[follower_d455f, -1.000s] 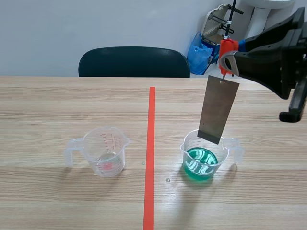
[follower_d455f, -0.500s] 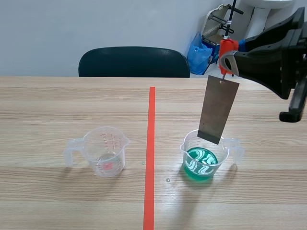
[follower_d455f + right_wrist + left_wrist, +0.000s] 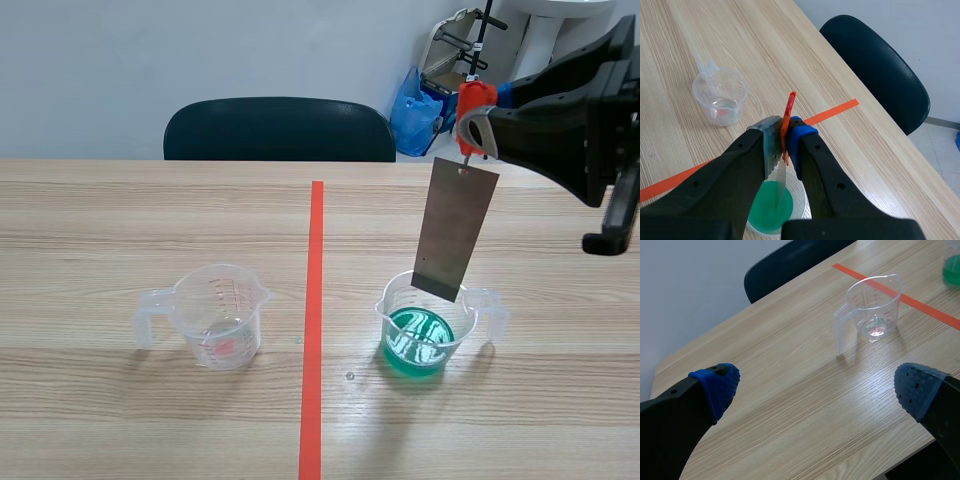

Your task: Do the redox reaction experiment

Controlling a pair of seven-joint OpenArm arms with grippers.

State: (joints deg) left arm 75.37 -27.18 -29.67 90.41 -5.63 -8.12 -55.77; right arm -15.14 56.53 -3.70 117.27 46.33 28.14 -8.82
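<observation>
A grey metal sheet (image 3: 455,228) hangs from an orange clip (image 3: 474,112). My right gripper (image 3: 480,125) is shut on that clip, high over the table's right half. The sheet's lower edge sits about level with the rim of a clear cup of green liquid (image 3: 425,325). In the right wrist view the clip (image 3: 787,120) is pinched between my fingers, and the sheet (image 3: 780,187) points down over the green cup (image 3: 772,207). An almost empty clear measuring cup (image 3: 215,315) stands left of the tape line. My left gripper (image 3: 817,385) is open, with that cup (image 3: 872,310) ahead of it.
An orange-red tape line (image 3: 314,320) runs down the middle of the wooden table (image 3: 120,220). A dark chair (image 3: 280,130) stands behind the far edge. A blue bag (image 3: 415,110) and a white stand are on the floor beyond.
Only the reflections on the green liquid have shifted. The sheet, the cups and the right arm are where they were.
</observation>
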